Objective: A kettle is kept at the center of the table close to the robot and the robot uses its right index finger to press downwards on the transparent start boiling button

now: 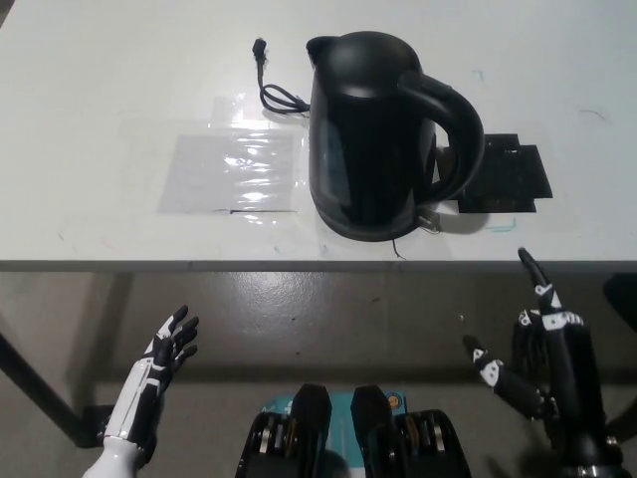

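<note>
The black kettle (383, 134) is set on the white table (100, 119), at 12 o'clock. Both hands are held low, empty, fingers apart: right hand (542, 354) at 5 o'clock, left hand (159, 363) at 7 o'clock.

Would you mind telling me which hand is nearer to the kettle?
Right. The black right hand is below the table edge, under the kettle handle; the white left hand is lower-left, farther off.

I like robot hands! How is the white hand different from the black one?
The white hand spreads its fingers flat; the black hand points one finger up toward the table. The white hand sits lower left, the black hand lower right. Both hang below the table edge, holding nothing.
</note>
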### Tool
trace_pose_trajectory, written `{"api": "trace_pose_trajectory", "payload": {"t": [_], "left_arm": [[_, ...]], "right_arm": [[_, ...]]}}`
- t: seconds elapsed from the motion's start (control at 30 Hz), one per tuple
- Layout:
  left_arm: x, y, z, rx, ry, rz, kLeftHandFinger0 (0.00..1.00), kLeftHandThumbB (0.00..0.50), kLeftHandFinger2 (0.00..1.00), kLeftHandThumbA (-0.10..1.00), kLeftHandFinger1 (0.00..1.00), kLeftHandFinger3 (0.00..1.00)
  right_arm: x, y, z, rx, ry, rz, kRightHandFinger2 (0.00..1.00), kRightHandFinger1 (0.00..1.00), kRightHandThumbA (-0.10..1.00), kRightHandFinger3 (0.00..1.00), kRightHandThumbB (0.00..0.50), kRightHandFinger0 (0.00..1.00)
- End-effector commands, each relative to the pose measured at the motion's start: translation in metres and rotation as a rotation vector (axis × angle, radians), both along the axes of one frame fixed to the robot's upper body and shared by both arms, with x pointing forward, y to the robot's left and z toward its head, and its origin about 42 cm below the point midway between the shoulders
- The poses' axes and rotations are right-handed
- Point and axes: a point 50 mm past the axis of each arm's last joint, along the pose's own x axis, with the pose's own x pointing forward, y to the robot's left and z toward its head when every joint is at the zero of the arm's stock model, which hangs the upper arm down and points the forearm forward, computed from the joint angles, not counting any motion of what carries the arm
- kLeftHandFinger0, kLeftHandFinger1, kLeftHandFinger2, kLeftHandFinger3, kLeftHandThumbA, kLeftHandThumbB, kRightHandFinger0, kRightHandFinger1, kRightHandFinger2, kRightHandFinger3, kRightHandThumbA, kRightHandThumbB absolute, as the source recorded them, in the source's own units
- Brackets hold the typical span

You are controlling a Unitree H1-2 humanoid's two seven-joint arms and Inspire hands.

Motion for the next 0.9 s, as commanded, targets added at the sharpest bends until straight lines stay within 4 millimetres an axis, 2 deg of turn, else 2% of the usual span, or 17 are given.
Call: {"api": "trace_pose_trajectory", "payload": {"t": [0.0,0.1,0.23,0.3,0.33,0.4,0.87], "left_arm": [[0.003,-0.001,0.014,0.007,-0.065,-0.021,1.00,0.192,1.00,1.00,1.00,1.00],[0.004,0.000,0.015,0.006,-0.066,-0.022,1.00,0.186,1.00,1.00,1.00,1.00],[0.005,0.000,0.015,0.010,-0.066,-0.015,1.00,0.212,1.00,1.00,1.00,1.00],[0.004,0.001,0.015,0.012,-0.064,-0.017,1.00,0.212,1.00,1.00,1.00,1.00],[0.004,0.001,0.015,0.011,-0.063,-0.017,1.00,0.212,1.00,1.00,1.00,1.00],[0.004,0.000,0.014,0.007,-0.067,-0.020,1.00,0.200,1.00,1.00,1.00,1.00],[0.005,-0.001,0.015,0.006,-0.064,-0.021,1.00,0.228,1.00,1.00,1.00,1.00]], "right_arm": [[0.013,0.010,0.033,-0.136,-0.153,-0.055,0.01,0.00,0.91,1.00,0.140,0.00],[0.020,0.013,0.038,-0.184,-0.129,-0.061,0.01,0.00,0.96,1.00,0.151,0.00],[0.033,0.015,0.041,-0.229,-0.090,-0.063,0.01,0.00,0.91,1.00,0.170,0.00],[0.038,0.016,0.039,-0.250,-0.059,-0.064,0.02,0.00,0.90,1.00,0.174,0.00],[0.038,0.016,0.039,-0.255,-0.055,-0.065,0.04,0.00,0.86,1.00,0.174,0.00],[0.043,0.018,0.038,-0.278,-0.034,-0.072,0.01,0.00,0.90,1.00,0.175,0.00],[0.067,0.021,0.021,-0.346,0.073,-0.072,0.00,0.00,0.89,1.00,0.179,0.00]]}}
